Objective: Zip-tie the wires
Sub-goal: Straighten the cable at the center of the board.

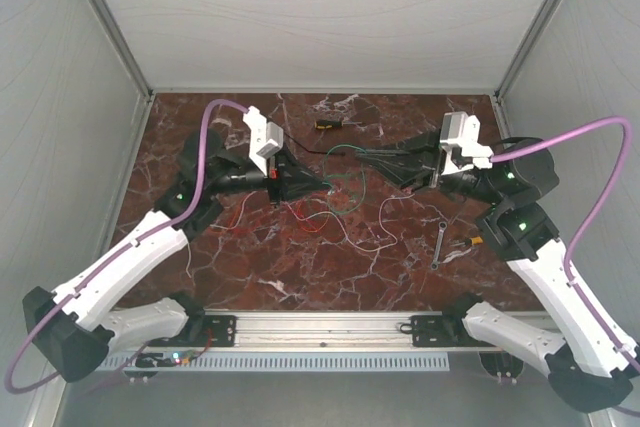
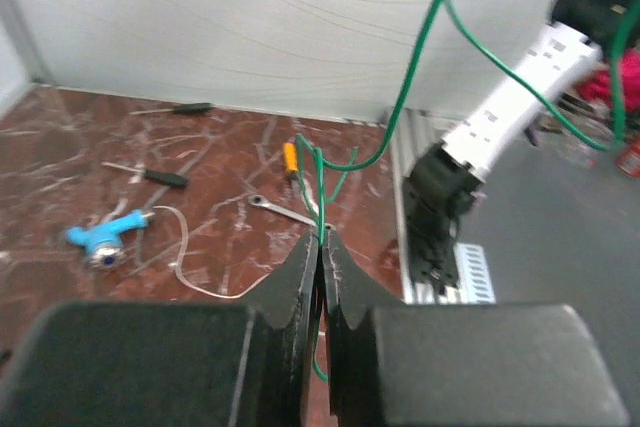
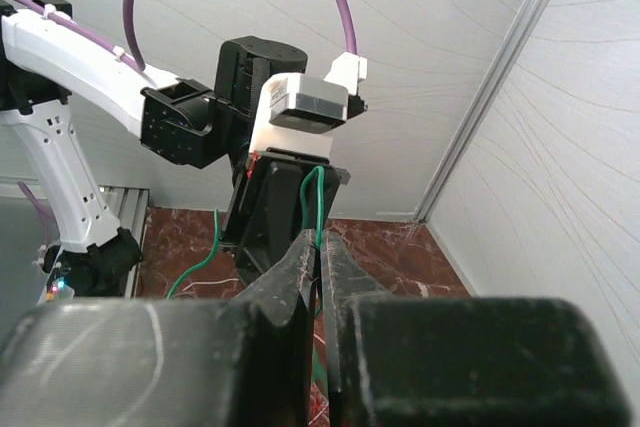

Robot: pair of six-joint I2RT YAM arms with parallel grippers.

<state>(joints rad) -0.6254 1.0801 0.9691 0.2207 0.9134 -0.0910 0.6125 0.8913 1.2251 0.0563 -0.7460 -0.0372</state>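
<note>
Wire (image 2: 319, 197) pinched in left fingers (image 2: 298, 289) and right fingers (image 3: 298, 269)

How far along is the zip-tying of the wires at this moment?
Done: nothing yet; no tie is visible around any wire. In hand: the left gripper and the right gripper are both shut on a thin green wire. Remaining: the thin red and white wires lie loose on the dark red marble table, ungathered and untied.

Maroon white-veined tbl (image 1: 330, 282), green wire (image 2: 403, 87), red & white wires (image 2: 178, 265).
</note>
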